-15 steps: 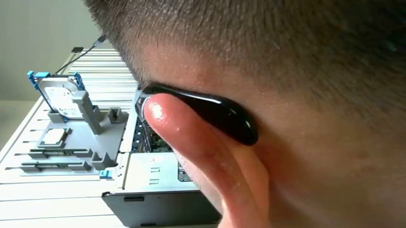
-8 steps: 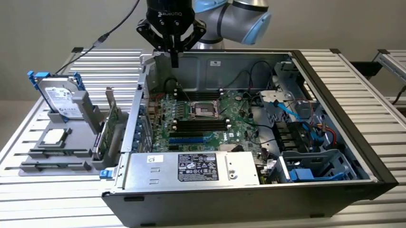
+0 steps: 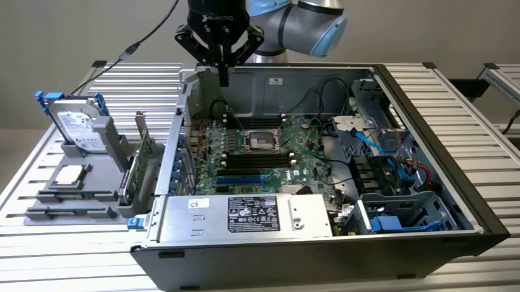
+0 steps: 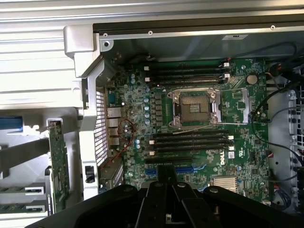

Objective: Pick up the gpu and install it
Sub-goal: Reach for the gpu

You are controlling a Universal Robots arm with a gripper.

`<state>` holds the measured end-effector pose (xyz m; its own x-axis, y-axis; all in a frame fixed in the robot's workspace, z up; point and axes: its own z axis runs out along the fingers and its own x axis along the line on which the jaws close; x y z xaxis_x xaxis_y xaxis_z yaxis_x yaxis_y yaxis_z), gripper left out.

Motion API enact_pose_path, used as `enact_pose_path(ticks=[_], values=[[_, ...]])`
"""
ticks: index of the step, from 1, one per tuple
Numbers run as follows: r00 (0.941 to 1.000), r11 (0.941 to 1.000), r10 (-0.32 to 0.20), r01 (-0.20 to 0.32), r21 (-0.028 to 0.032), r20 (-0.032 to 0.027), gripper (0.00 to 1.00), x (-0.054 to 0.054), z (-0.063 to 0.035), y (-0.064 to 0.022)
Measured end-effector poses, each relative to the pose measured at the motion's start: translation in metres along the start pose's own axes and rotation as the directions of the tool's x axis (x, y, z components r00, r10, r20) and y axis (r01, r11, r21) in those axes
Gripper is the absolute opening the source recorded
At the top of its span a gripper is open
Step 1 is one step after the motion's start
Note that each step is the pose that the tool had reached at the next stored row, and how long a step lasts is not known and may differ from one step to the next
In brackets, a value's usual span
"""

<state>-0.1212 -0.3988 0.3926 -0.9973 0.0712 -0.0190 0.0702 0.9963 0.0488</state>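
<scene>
Gpu [image 3: 145,159], a thin green card with a silver bracket, stands on edge in the grey holder [image 3: 73,213] beside the open black computer case [image 3: 325,264]. The case wall is between it and the green board [image 3: 305,152]. Black jaws hang shut and empty above the case.

Green gpu [image 3: 145,161] [image 4: 58,164] — upright beside the case [image 3: 390,267]

Bright even light, glare on metal slats [image 4: 33,61]
</scene>
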Motion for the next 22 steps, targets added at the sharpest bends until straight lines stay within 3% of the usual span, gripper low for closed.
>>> enact_pose_path(ticks=[13,22], values=[[1.0000,1.0000,0.000,0.000,-0.0001,0.0000,0.11,0.003,0.0000,-0.0002],[1.0000,1.0000,0.000,0.000,0.0001,-0.0002,0.11,0.023,-0.0005,-0.0017]])
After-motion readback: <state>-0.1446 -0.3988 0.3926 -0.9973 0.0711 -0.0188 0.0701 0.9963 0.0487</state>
